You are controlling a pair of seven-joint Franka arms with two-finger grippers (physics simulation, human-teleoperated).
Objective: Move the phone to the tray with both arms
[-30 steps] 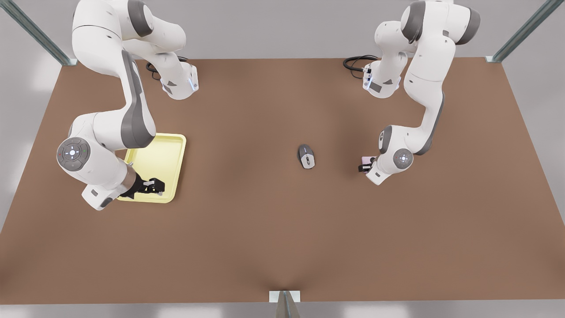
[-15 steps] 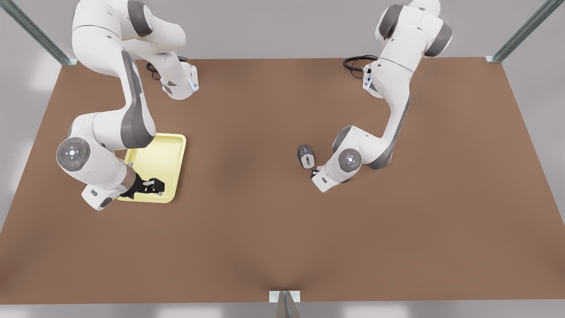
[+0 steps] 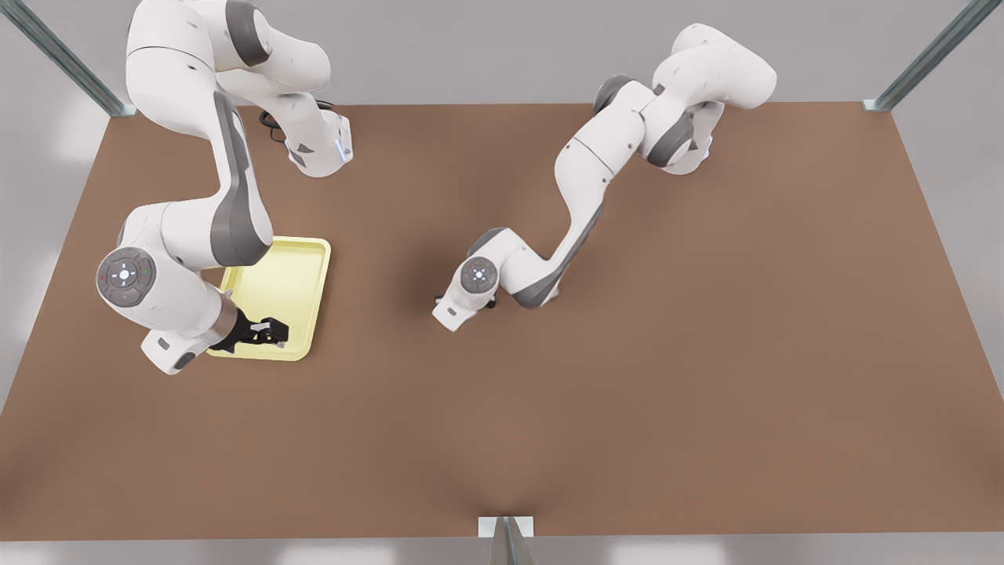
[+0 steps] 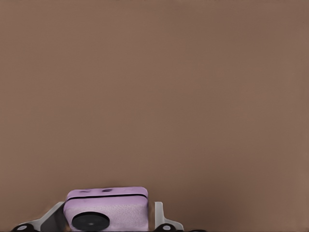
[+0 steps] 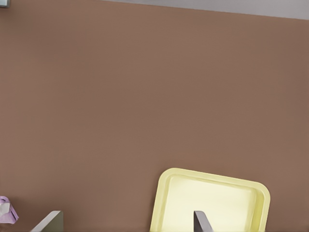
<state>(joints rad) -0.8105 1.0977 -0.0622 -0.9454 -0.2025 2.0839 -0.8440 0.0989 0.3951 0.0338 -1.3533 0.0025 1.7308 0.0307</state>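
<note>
The pale-pink phone (image 4: 107,209) sits between the two fingers of my left gripper (image 4: 108,218), which is shut on it, above bare brown table. In the front view this gripper (image 3: 439,301) hangs over the middle of the table, with the phone hidden under its white wrist. The pale yellow tray (image 3: 292,271) lies at the front view's left. My right gripper (image 3: 268,333) hovers over the tray's near edge, open and holding nothing. In the right wrist view, its right finger overlaps the tray (image 5: 212,198), and the phone (image 5: 7,210) shows farther off.
The brown table (image 3: 627,408) stretches wide around both arms. The left arm's forearm (image 3: 541,278) hangs low over the spot where the grey mouse lay, hiding it. Metal posts (image 3: 506,541) stand at the table's edges and corners.
My left arm has swung the phone from the front view's right, past the grey mouse, to mid-table toward the tray. The mouse is now covered by that arm. The right gripper barely moved.
</note>
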